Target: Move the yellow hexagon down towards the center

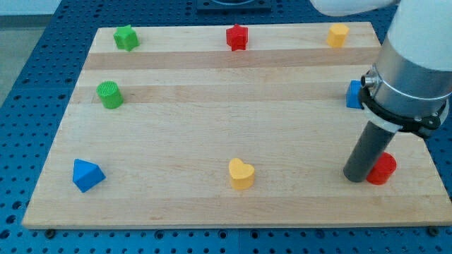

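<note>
Yellow heart (241, 173): near the board's (212, 106) bottom edge, about mid-width.
Blue triangle (87, 175): bottom left.
My tip (354, 177): bare rod, holding nothing, touching or just left of the red cylinder (382, 169), bottom right.
Yellow hexagon (338, 34): top right, well apart from the tip.
Blue block (353, 94): right edge, partly hidden.

My tip (358, 177) rested near the board's (212, 106) bottom right corner, touching a red cylinder (383, 169). The yellow hexagon (338, 34) sat at the top right corner.
</note>
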Controlling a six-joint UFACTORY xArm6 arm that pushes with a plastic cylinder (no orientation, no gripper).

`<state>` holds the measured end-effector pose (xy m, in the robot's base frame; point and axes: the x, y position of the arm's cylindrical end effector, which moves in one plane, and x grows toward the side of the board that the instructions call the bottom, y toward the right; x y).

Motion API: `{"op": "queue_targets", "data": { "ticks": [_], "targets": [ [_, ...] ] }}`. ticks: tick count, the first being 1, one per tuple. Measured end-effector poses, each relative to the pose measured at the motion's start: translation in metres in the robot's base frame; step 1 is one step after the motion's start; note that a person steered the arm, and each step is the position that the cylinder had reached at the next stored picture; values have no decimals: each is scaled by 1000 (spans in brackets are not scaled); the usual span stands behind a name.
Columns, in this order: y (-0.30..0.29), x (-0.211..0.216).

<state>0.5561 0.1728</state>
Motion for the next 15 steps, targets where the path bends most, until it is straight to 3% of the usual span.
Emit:
{"op": "queue_targets", "data": {
  "ticks": [1,2,4,6,10,12,14,15],
  "targets": [
    [0,-2],
    [-12,-34],
    [-53,-123],
    [-51,-205],
    [94,-282],
    [83,-363],
    [42,-363],
    [64,-364]
  ]
}}
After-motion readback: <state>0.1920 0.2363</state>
